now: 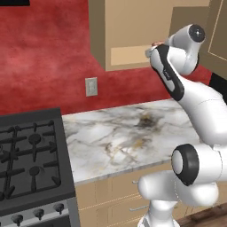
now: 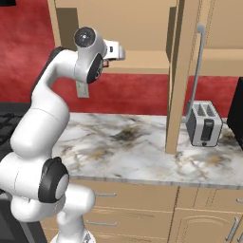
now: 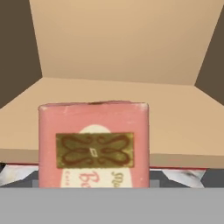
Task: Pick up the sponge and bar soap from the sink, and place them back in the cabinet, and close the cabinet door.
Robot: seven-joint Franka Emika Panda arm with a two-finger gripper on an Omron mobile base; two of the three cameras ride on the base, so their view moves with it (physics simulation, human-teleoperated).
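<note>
Just in front of the cabinet [image 3: 118, 65] shelf's near lip, the bar soap [image 3: 93, 144] stands on edge in the hand view, a pinkish block with a gold emblem on its face, carried at the end of the raised arm. The fingertips are hidden behind it, so whether the gripper [image 2: 114, 51] pinches it cannot be read directly; since the block hangs in the air off the shelf, I judge the fingers are clamped on its lower part.

The soap looks stiff and light, with smooth, probably slick faces. A grip across its flat sides, low and centred, should hold; a loose pinch could let it slide or twist.

The shelf beyond is a plain tan board, bare where it can be seen, with room to set the block down further in. To the right the cabinet door [image 2: 178, 76] stands swung open, its long silver handle [image 2: 196, 66] upright. Below lies the marble counter [image 2: 142, 147], with a toaster [image 2: 204, 124] at the right.
</note>
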